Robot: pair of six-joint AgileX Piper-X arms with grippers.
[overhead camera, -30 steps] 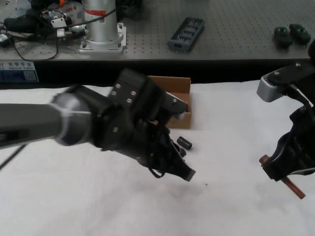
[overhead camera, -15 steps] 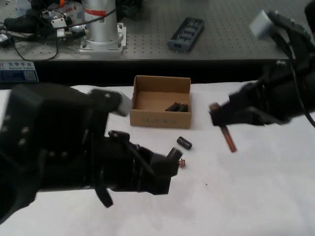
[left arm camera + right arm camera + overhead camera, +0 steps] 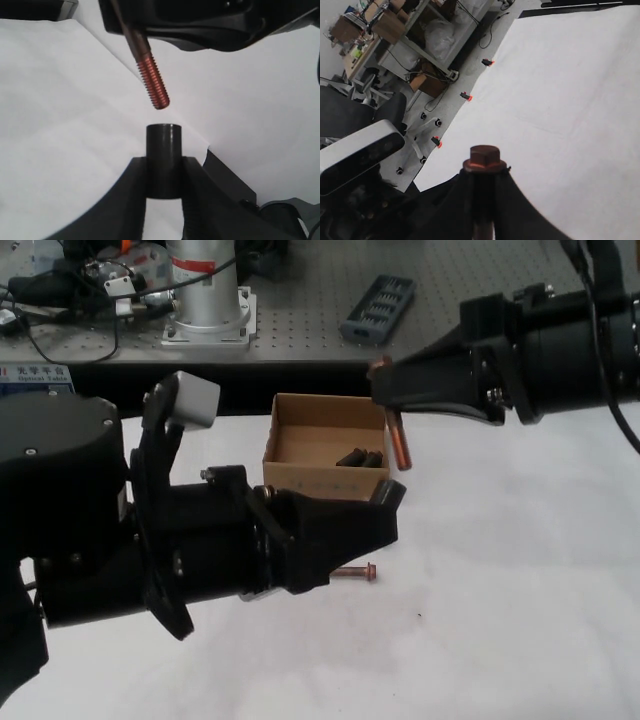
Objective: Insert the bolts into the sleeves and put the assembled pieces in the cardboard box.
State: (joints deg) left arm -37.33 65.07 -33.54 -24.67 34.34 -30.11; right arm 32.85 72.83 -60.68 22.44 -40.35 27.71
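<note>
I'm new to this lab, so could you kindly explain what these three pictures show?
The left arm and right arm are robot arms working over a white cloth. One camera looks down from behind them; the other two sit on the wrists. The left gripper holds a black sleeve. The right gripper holds a copper-coloured bolt, its threaded tip close to the sleeve's opening, not yet inserted. On the cloth are a cardboard box with dark pieces inside, and a loose bolt.
</note>
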